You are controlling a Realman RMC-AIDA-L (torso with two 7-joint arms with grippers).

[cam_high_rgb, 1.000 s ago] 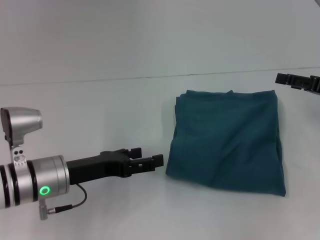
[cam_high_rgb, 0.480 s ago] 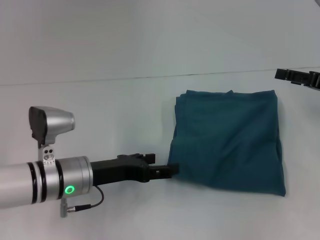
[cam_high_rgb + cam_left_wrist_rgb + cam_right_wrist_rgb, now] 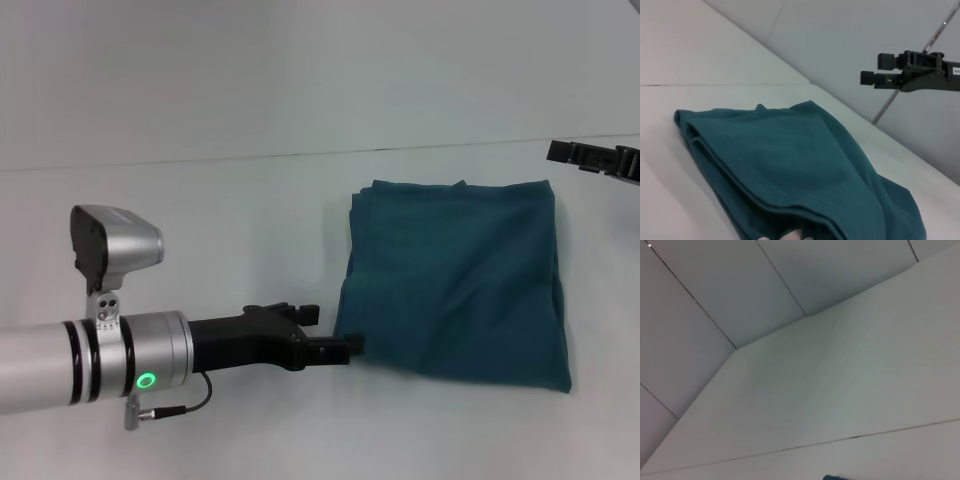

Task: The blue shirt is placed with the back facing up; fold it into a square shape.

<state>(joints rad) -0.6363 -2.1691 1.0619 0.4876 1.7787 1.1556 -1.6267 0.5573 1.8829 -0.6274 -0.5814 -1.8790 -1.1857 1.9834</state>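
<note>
Since a moment ago, the left gripper (image 3: 335, 338) has been sliding across the white counter (image 3: 220, 230) toward the shirt, and now its black tip is touching the shirt's near left corner. Its silver and black arm (image 3: 120, 355) is reaching in from the left side of the head view, low over the counter, with a small green ring light glowing on it. The jaws are sitting one above the other at the cloth's edge, and they are spread, not pinching the corner.

Lying on the counter is the blue shirt (image 3: 455, 280), a big dark teal-blue soft cotton T-shirt. It is folded into a thick block that is almost a square, with its plain side facing up. Its layers are showing as stacked edges along the left side. In the left wrist view the blue shirt (image 3: 790, 165) is filling the lower part of the picture, with its folded edges very close to the camera.

Far off at the right edge of the head view, the right gripper (image 3: 585, 155) is hanging in the air beyond the shirt's far right corner, well apart from the cloth. In the left wrist view the right gripper (image 3: 880, 70) is showing two black fingertips with a gap between them, so its jaws are spread and holding nothing.
</note>
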